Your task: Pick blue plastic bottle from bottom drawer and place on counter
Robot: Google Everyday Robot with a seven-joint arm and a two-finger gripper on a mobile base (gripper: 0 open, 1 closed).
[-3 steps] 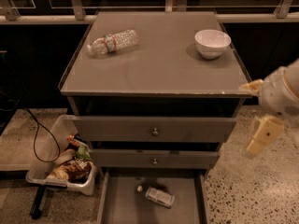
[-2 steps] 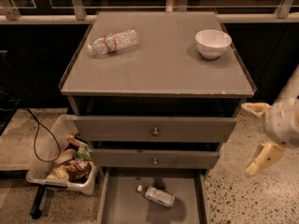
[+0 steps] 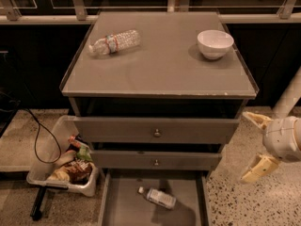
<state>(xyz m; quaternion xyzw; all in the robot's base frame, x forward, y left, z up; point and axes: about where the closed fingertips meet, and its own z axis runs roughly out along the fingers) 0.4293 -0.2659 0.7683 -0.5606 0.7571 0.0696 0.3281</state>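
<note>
The blue plastic bottle (image 3: pixel 158 197) lies on its side in the open bottom drawer (image 3: pixel 122 208), white cap to the left. The counter (image 3: pixel 160 65) is the flat grey top of the cabinet. My gripper (image 3: pixel 253 142) is at the right of the cabinet, beside the knobbed drawers, above and to the right of the bottle. Its two pale fingers are spread wide apart and hold nothing.
A crinkled clear bottle (image 3: pixel 115 42) lies at the counter's back left and a white bowl (image 3: pixel 215 43) stands at its back right. A clear bin of snacks (image 3: pixel 66 164) sits on the floor left of the drawers, with a black cable (image 3: pixel 40 135) beside it.
My gripper has moved down and slightly left along the cabinet's right side, from counter level to the height of the knobbed drawers. The bottle has not moved.
</note>
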